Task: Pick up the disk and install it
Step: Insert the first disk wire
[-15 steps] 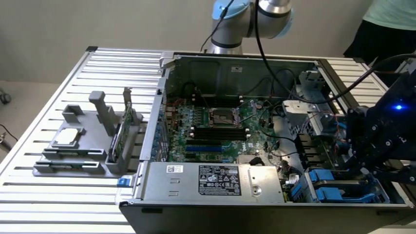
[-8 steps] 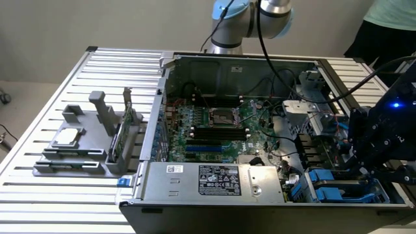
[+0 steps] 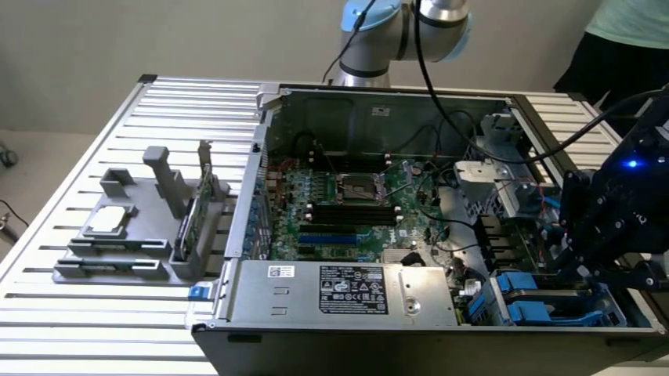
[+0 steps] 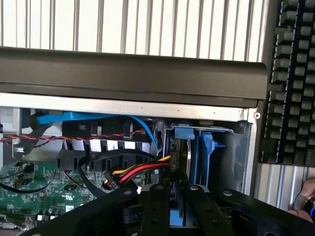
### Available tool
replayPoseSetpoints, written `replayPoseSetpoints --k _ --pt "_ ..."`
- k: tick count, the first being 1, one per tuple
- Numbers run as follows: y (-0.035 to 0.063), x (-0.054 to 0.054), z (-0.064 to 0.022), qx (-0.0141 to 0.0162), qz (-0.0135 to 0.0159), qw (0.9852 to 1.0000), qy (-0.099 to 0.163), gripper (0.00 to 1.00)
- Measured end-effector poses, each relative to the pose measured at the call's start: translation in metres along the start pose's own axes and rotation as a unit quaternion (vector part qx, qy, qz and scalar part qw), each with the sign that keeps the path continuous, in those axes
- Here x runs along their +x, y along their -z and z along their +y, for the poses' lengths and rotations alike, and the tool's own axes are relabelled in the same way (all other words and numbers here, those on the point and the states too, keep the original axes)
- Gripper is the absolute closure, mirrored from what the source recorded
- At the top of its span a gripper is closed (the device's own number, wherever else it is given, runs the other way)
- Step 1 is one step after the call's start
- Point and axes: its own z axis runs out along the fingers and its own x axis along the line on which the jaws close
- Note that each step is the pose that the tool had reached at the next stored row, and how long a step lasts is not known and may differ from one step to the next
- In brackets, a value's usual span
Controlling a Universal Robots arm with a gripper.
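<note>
while one tool (image 4: 172, 196) grips one disk (image 4: 179, 157) edge-on.

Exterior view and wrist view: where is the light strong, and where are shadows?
Exterior view: the table shines pale, the inside of the computer case is dimmer, a small blue light glows. Wrist view: the table slats are washed out white; the drive bay lies in shade.

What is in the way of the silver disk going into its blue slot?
Nothing visible blocks it. The silver-grey metal disk sits edge-on between the fingers of the black gripper, seemingly already partway in the blue plastic bay. Red, yellow and black wires run close beside it.
</note>
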Motion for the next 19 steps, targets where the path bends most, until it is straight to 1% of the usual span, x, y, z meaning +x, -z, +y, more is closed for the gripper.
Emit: replayPoseSetpoints --k 2,4,8,14,15,16,17,18,19 --pt "-0.0008 0.0006 0.0003 0.0001 -0.0016 1.0 -0.002 0.82" --pt "-0.0011 0.0006 0.0004 0.0001 -0.0022 1.0 -0.003 0.82" --pt "-0.0016 0.0006 0.0005 -0.0007 -0.0022 1.0 -0.004 0.82" --pt "-0.0017 0.0006 0.0004 -0.0011 -0.0023 1.0 -0.004 0.82" --pt "-0.0017 0.0005 0.0 -0.0024 -0.0024 1.0 -0.004 0.82" --pt "-0.0019 0.0005 -0.0005 -0.0048 -0.0024 1.0 -0.004 0.82" --pt "-0.0018 0.0005 -0.0013 -0.0085 -0.0026 1.0 -0.004 0.82" --pt "-0.0018 0.0005 -0.0021 -0.0112 -0.0027 0.9999 -0.004 0.82" --pt "-0.0018 0.0005 -0.0027 -0.0122 -0.0028 0.9999 -0.004 0.82"
